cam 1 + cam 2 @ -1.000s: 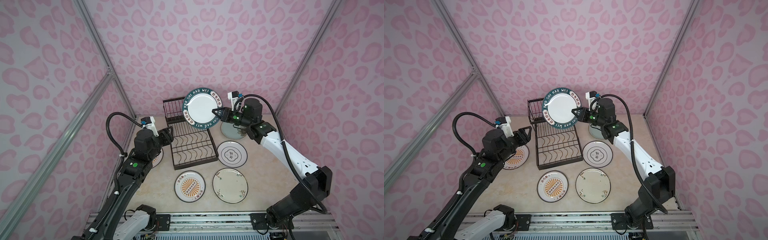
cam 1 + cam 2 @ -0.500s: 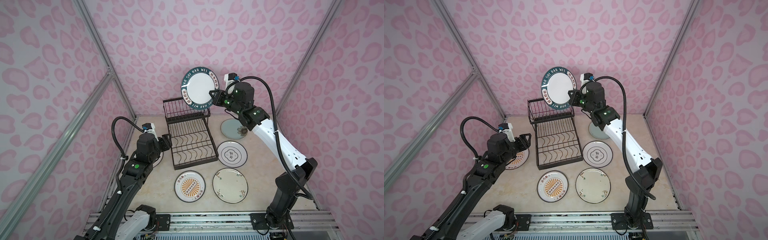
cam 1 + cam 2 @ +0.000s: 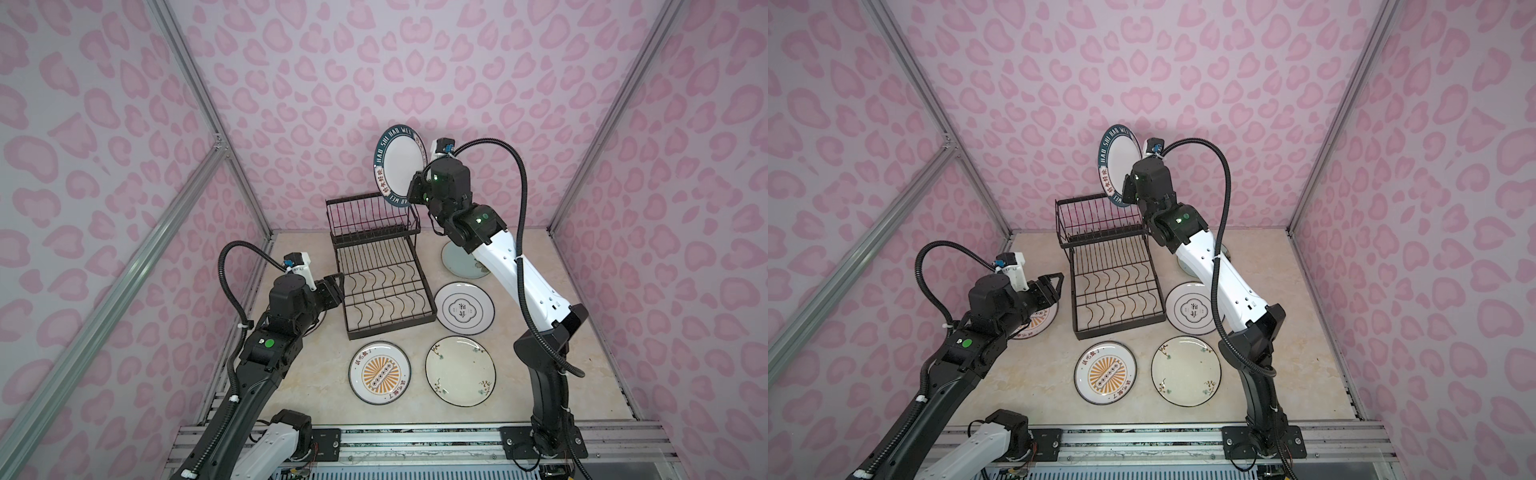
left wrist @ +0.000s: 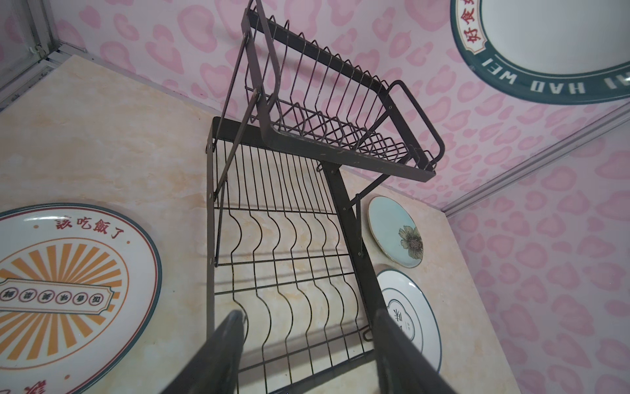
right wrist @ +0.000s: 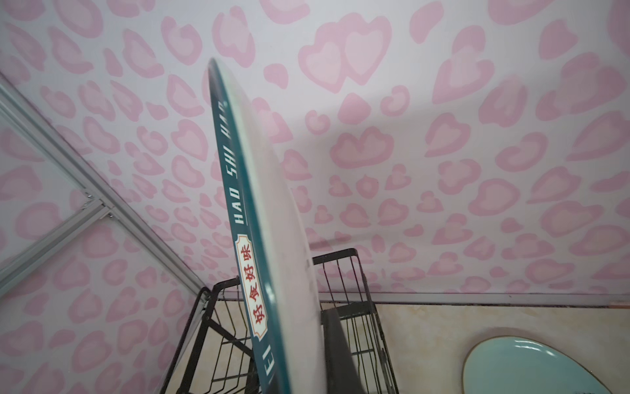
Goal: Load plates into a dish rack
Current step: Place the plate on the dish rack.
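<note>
While the left claw hovers part-open and empty beside the dish rack, the right claw grips the navy lettered-rim plate by its rim, upright above the raised far tier, apparently ready for slotting.

Two arms. Left arm: black, green dot. Right arm: white forearm, black joints, green lights. Black corrugated cables, white wrist cameras, blue plugs. Left gripper: black tapered fingers.
</note>
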Controlling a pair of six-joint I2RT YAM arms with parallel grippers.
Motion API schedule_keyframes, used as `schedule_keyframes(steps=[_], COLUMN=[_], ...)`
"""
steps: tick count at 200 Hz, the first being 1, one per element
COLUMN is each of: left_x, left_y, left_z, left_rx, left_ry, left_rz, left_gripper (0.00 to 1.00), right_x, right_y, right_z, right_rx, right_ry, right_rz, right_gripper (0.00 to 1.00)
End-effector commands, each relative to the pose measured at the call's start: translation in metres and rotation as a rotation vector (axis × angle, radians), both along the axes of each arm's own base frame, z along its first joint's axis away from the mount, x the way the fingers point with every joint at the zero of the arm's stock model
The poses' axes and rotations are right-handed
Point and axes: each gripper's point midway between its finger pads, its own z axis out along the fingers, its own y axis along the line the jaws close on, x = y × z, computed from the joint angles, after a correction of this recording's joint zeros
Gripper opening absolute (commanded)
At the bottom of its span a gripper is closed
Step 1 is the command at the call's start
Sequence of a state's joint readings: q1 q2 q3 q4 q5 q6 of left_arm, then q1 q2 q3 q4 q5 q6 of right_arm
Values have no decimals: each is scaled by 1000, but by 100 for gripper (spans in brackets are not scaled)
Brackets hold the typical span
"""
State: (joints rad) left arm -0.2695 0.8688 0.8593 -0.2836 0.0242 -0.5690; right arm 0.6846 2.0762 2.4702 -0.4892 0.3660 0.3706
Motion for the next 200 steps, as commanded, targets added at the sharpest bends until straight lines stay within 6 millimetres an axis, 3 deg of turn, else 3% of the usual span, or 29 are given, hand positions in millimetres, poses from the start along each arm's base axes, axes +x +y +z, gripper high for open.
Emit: schedule_keyframes(steps=[1, 122, 143, 148, 200], left_x=[-5, -18, -20, -20, -23], left_y=[-2, -4, -3, -3, 1], left_z=[1, -3, -4, -5, -3], left_rx=[-13, -55, -52, -52, -42], left_ry=[-4, 11, 12, 13, 8], left_rz=[-17, -35, -33, -32, -19], left_gripper=[63, 63, 63, 63, 63], right_x=[7, 17, 15, 21, 32], right_y=[-17, 8, 8, 13, 13], right_z=[1, -21, -16, -30, -47], right_rx=[-79, -256, -255, -277, -323], right_ry=[-49, -113, -121, -107, -86], right_rz=[-168, -329, -330, -327, -323], right_gripper=[0, 0, 0, 0, 0])
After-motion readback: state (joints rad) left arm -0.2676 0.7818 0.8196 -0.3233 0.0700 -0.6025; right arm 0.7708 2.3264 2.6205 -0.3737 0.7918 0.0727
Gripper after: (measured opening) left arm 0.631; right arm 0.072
